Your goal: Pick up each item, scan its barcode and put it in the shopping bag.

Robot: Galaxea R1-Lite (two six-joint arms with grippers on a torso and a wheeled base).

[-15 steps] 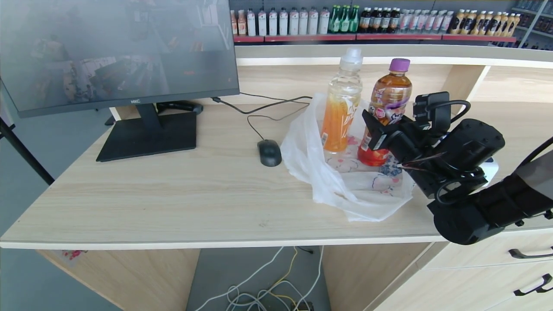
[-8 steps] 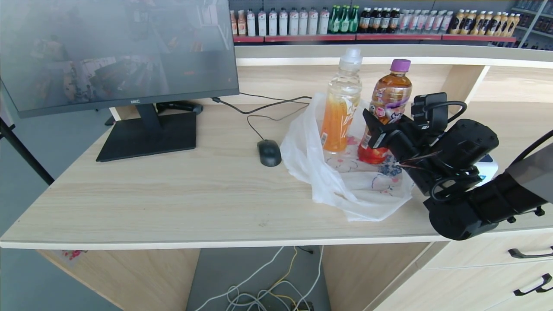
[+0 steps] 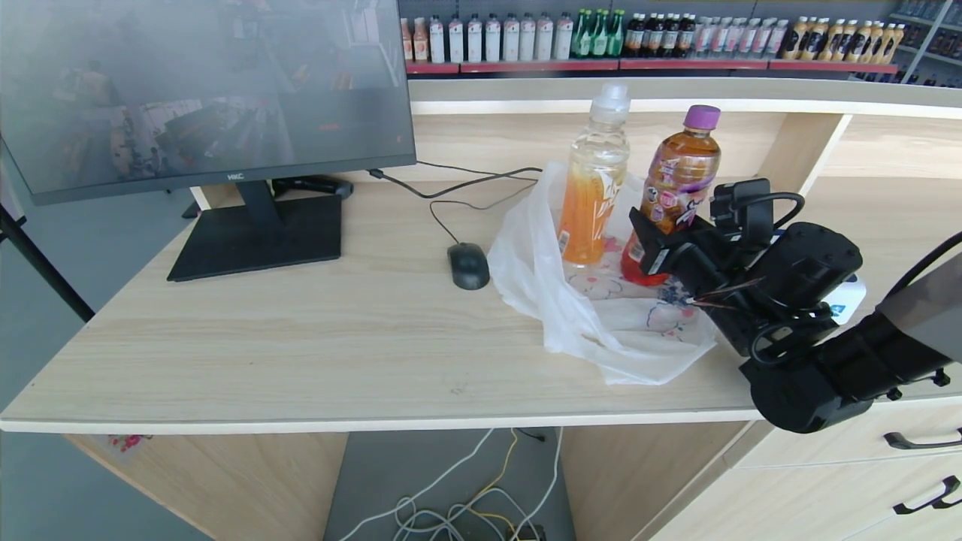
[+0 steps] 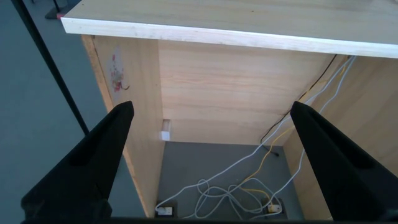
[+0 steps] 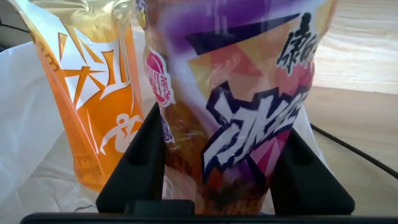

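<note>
Right fingers (image 3: 643, 230): clamped on your tea bottle (image 3: 680, 173)
Left fingers (image 4: 93, 162): apart
Change: tea bottle now tilted, right gripper slightly lower

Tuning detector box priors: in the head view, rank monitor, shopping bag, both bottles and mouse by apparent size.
1. monitor
2. shopping bag
3. orange-label bottle and purple-cap bottle: about alike, so not ranked against each other
4. mouse

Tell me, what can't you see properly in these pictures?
1. Purple-capped bottle: head view, the right gripper covers part of its middle.
2. Its label: right wrist view, blurred and cut off by the edges.
3. White device: head view, mostly behind the right arm.
4. Shelf bottles: head view, too small to identify.
</note>
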